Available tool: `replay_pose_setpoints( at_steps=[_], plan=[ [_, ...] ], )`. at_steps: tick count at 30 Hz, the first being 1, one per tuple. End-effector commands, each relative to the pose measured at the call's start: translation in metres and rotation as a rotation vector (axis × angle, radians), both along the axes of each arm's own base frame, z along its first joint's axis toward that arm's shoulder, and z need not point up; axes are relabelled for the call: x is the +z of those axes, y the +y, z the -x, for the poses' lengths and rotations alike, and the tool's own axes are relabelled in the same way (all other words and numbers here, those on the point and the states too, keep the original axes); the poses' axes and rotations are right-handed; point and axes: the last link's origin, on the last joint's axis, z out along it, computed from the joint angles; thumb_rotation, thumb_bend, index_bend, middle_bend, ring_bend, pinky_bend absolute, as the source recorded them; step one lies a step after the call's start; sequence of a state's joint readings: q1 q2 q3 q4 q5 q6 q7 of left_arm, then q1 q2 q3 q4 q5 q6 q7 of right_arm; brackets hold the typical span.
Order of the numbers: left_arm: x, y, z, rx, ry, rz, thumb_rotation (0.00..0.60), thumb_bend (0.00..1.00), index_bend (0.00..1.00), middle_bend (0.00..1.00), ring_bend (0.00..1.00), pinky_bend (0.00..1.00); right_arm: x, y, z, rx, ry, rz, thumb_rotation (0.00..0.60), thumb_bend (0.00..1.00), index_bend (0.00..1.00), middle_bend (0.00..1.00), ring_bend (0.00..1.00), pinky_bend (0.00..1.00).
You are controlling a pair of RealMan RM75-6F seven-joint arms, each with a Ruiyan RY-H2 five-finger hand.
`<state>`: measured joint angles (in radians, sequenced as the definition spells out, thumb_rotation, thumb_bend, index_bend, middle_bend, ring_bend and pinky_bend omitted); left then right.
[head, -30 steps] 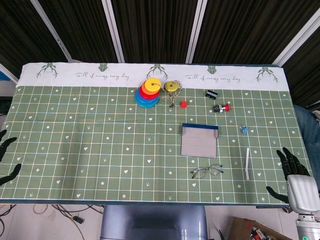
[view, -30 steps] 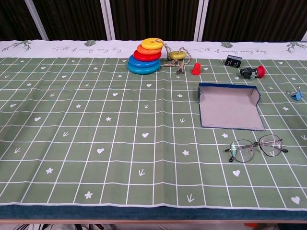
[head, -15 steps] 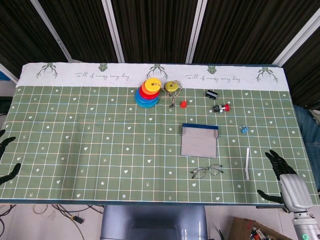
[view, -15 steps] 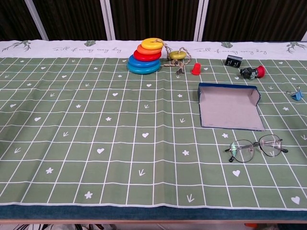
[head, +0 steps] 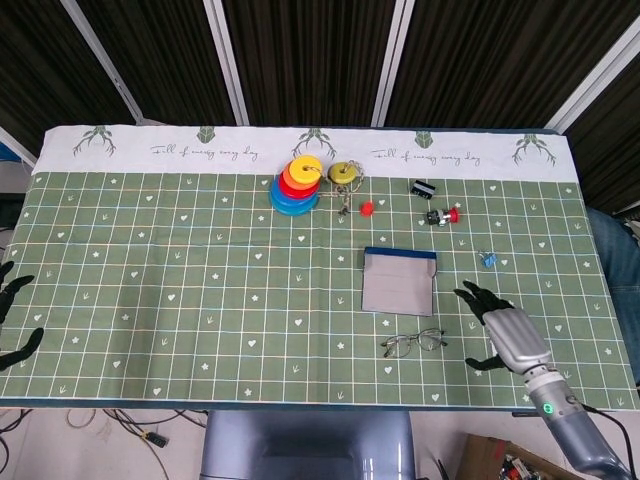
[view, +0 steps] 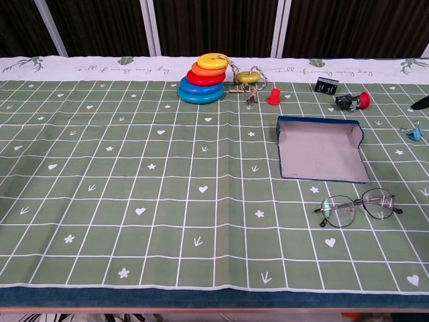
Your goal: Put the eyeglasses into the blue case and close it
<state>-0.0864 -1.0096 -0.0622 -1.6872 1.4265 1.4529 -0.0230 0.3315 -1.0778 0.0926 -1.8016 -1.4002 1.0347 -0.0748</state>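
The wire-framed eyeglasses (head: 413, 342) (view: 356, 208) lie flat on the green cloth just in front of the blue case (head: 398, 281) (view: 320, 155). The case lies open with its grey lining up. My right hand (head: 505, 335) hovers over the table to the right of the glasses, fingers spread and holding nothing, a short gap away from them. In the chest view only a dark fingertip (view: 421, 102) of it shows at the right edge. At the table's left edge my left hand (head: 14, 318) is partly out of frame, its fingers apart and empty.
At the back stand a stack of coloured rings (head: 296, 184), a yellow disc on a string (head: 344, 172), a small red piece (head: 367, 208), a black clip (head: 422, 187) and a red-and-black item (head: 441, 215). A blue binder clip (head: 488, 259) lies right of the case.
My right hand has moved from the front right corner leftward and inward over the table, closer to the glasses, and now covers the white strip seen earlier. The left hand has stayed put.
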Motion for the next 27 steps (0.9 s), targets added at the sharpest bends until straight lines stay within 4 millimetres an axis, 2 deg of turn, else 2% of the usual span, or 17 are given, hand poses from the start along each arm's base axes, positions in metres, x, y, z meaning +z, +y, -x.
replay_pose_setpoints(
  at_steps=[1,6,8,9,11,14,27],
  plan=[
    [0.0,0.0,0.0,0.0,-0.001,-0.001,0.6,0.3,0.15,0.01,0.0,0.0,-0.012,-0.011,-0.018,0.016,-0.022,-0.014,0.6,0.17,0.18,0.0,0.11,0.25],
    [0.001,0.0,0.001,0.007,-0.002,-0.001,0.6,0.3,0.15,0.01,0.0,0.0,-0.032,-0.018,-0.03,0.025,-0.021,-0.041,0.6,0.21,0.26,0.0,0.11,0.25],
    [0.001,0.001,0.001,0.01,-0.002,0.0,0.6,0.3,0.15,0.01,0.0,0.0,-0.043,-0.021,-0.034,0.026,-0.023,-0.056,0.6,0.22,0.3,0.0,0.11,0.25],
    [0.002,0.001,0.001,0.008,-0.006,-0.005,0.6,0.3,0.15,0.01,0.0,0.0,-0.056,-0.022,-0.037,0.041,-0.012,-0.078,0.6,0.23,0.3,0.0,0.11,0.25],
    [0.002,0.001,0.001,0.009,-0.008,-0.007,0.6,0.3,0.15,0.01,0.0,0.0,-0.063,-0.025,-0.038,0.046,-0.002,-0.067,0.6,0.25,0.32,0.0,0.11,0.25],
    [0.002,0.001,0.001,0.01,-0.008,-0.007,0.6,0.3,0.15,0.01,0.0,0.0,-0.067,-0.026,-0.037,0.044,0.004,-0.057,0.6,0.29,0.36,0.0,0.11,0.25],
    [0.002,0.001,0.001,0.015,-0.005,-0.01,0.6,0.31,0.16,0.01,0.0,0.0,-0.075,-0.03,-0.025,0.002,0.009,-0.038,0.6,0.31,0.46,0.02,0.12,0.25]
  ],
)
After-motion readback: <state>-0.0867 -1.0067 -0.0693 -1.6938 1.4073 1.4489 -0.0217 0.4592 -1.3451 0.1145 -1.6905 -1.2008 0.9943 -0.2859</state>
